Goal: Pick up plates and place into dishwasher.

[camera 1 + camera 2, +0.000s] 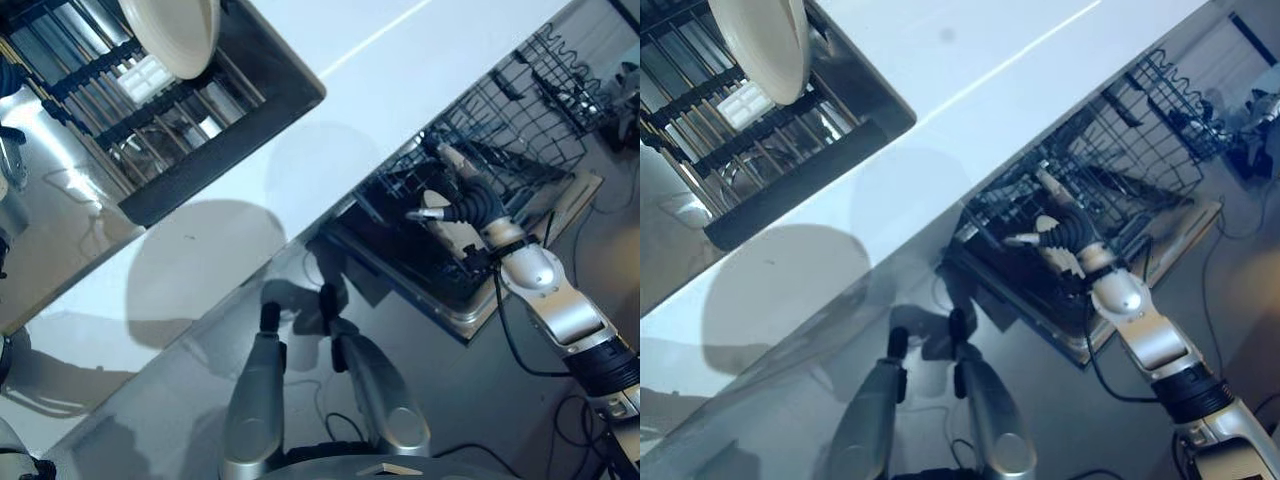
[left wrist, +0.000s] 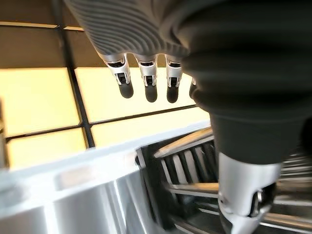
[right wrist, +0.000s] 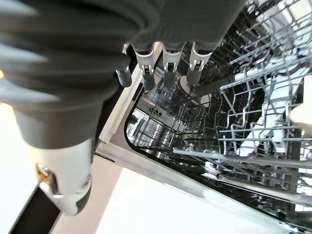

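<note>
A cream plate (image 1: 172, 35) stands on edge in the sink's drying rack (image 1: 110, 90). Across the white counter (image 1: 330, 120), the right hand (image 1: 462, 205), fingers relaxed and empty, hovers over the dishwasher rack (image 1: 500, 130); the left hand (image 2: 146, 73) hangs uncurled.

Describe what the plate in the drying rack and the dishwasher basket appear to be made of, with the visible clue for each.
Plate: probably glazed ceramic, though melamine is possible; cream, smooth, evenly lit surface with a raised rim.
Dishwasher basket: likely coated steel wire; thin pale-grey rods crossing in a grid with upright tines.
</note>
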Controlling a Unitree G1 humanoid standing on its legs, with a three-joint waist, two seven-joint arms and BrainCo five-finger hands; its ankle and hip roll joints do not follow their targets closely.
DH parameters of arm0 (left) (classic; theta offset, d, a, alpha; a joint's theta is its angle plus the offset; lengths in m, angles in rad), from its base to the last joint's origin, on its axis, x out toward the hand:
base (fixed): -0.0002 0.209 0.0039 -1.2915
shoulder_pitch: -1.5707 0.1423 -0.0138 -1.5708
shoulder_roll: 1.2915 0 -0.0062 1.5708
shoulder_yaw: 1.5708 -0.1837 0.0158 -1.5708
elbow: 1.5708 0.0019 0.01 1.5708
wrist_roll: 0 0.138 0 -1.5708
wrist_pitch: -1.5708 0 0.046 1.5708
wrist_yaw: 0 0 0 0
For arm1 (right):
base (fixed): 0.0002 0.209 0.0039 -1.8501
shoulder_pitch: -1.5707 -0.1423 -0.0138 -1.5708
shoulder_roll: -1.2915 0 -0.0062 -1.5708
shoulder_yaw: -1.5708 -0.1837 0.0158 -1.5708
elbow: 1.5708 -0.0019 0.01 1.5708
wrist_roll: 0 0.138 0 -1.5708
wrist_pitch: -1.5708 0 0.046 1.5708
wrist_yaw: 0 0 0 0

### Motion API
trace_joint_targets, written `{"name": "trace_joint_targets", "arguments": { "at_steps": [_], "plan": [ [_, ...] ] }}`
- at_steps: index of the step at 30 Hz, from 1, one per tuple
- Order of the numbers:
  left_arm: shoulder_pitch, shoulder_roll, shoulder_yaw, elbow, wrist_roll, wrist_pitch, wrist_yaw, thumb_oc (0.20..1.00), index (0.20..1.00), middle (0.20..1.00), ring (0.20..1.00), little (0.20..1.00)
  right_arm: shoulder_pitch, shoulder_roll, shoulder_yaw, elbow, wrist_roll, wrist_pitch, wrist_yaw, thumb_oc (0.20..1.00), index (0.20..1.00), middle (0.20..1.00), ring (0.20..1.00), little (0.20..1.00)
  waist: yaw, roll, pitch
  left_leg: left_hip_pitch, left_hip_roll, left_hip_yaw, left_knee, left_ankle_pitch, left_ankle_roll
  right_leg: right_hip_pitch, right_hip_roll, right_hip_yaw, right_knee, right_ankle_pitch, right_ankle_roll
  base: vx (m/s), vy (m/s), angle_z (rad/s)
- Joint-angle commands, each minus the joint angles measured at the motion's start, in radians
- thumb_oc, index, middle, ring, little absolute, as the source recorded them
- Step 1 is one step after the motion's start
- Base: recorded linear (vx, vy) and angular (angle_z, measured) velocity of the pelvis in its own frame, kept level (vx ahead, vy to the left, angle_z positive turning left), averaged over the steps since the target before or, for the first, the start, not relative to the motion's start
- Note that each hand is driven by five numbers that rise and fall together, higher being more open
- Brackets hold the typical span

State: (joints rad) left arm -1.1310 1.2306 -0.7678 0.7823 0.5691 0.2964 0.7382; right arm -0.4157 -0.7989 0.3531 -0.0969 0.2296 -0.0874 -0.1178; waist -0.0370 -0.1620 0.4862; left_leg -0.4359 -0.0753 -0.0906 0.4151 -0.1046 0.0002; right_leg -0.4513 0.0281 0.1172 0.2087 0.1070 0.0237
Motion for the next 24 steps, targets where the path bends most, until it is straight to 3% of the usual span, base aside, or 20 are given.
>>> {"name": "trace_joint_targets", "arguments": {
  "at_steps": [1, 8, 14, 20, 24],
  "plan": [
    [-0.165, 0.002, -0.027, 0.038, 0.026, 0.070, 0.072, 1.000, 1.000, 1.000, 1.000, 1.000, -0.080, -0.071, 0.016, 0.005, 0.025, -0.054, -0.033, 1.000, 1.000, 1.000, 1.000, 1.000, -0.044, 0.066, -0.022, 0.041, -0.008, 0.016, -0.153, 0.054, 0.065, 0.011, 0.012, -0.005, 0.095, -0.102, 0.045, -0.03, 0.100, -0.24],
    [-0.228, -0.015, -0.073, 0.033, 0.057, 0.154, 0.165, 1.000, 1.000, 1.000, 1.000, 1.000, -0.092, -0.090, 0.019, -0.002, 0.041, -0.058, -0.041, 1.000, 1.000, 1.000, 1.000, 1.000, -0.062, 0.076, -0.009, 0.032, -0.009, 0.032, -0.170, 0.062, 0.063, -0.005, 0.015, 0.007, 0.091, -0.102, 0.038, 0.00, 0.022, -0.09],
    [-0.249, -0.021, -0.058, 0.048, 0.040, 0.186, 0.251, 1.000, 1.000, 1.000, 1.000, 1.000, -0.073, -0.099, 0.017, 0.000, 0.031, -0.055, -0.035, 1.000, 1.000, 1.000, 1.000, 1.000, -0.076, 0.114, -0.029, 0.046, -0.018, 0.044, -0.175, 0.059, 0.063, -0.007, 0.005, 0.013, 0.101, -0.116, 0.033, 0.06, 0.064, -0.05],
    [-0.219, -0.014, -0.021, -0.001, 0.033, 0.247, 0.259, 1.000, 1.000, 1.000, 1.000, 1.000, -0.045, -0.107, -0.001, 0.003, 0.020, -0.059, -0.024, 1.000, 1.000, 1.000, 1.000, 1.000, -0.077, 0.156, -0.042, 0.063, -0.028, 0.048, -0.186, 0.060, 0.062, -0.001, -0.007, 0.008, 0.112, -0.135, 0.028, 0.04, 0.038, 0.00],
    [-0.176, -0.008, 0.009, -0.007, 0.056, 0.245, 0.168, 1.000, 1.000, 1.000, 1.000, 1.000, -0.047, -0.116, -0.007, 0.001, 0.011, -0.039, -0.008, 1.000, 1.000, 1.000, 1.000, 1.000, -0.081, 0.187, -0.052, 0.074, -0.034, 0.046, -0.186, 0.061, 0.059, 0.007, -0.016, 0.003, 0.112, -0.142, 0.025, 0.05, 0.049, -0.02]
  ]
}}
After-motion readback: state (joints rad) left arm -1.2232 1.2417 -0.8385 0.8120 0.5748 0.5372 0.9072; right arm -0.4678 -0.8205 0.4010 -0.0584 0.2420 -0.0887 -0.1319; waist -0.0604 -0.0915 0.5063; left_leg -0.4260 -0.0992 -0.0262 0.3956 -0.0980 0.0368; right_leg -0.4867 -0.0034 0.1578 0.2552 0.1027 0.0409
